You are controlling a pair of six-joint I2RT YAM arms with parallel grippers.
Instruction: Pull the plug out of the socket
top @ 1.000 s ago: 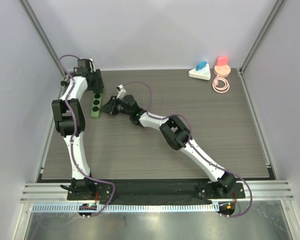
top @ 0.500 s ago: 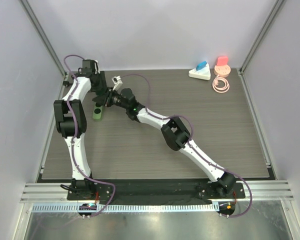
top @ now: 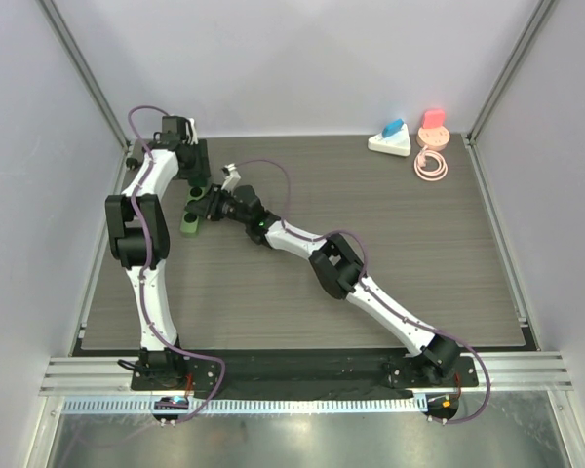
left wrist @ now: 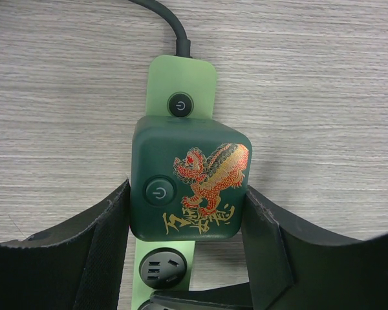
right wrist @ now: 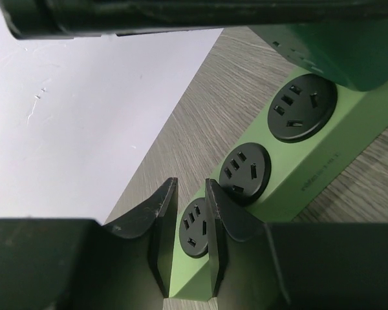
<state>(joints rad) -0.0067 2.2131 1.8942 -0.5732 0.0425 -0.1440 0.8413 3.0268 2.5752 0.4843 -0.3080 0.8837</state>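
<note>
A dark green plug block (left wrist: 191,187) with a red and gold dragon sits in a light green power strip (left wrist: 181,77), just below its power button. My left gripper (left wrist: 187,213) is shut on the plug, with one finger (left wrist: 110,245) pressed against each side. In the top view the left gripper (top: 197,183) is over the strip (top: 188,224) at the back left. My right gripper (right wrist: 191,187) is shut to a narrow gap, its tips over the second socket from the strip's (right wrist: 310,174) free end. The plug (right wrist: 336,58) shows at the upper right of that view.
The strip's black cable (left wrist: 165,19) runs off toward the back. A white adapter with a blue plug (top: 390,141), a pink block (top: 432,125) and a coiled pink cable (top: 430,164) lie at the back right. The left wall stands close to the strip.
My left gripper is still shut on the plug. My right gripper is still near the strip's free end.
</note>
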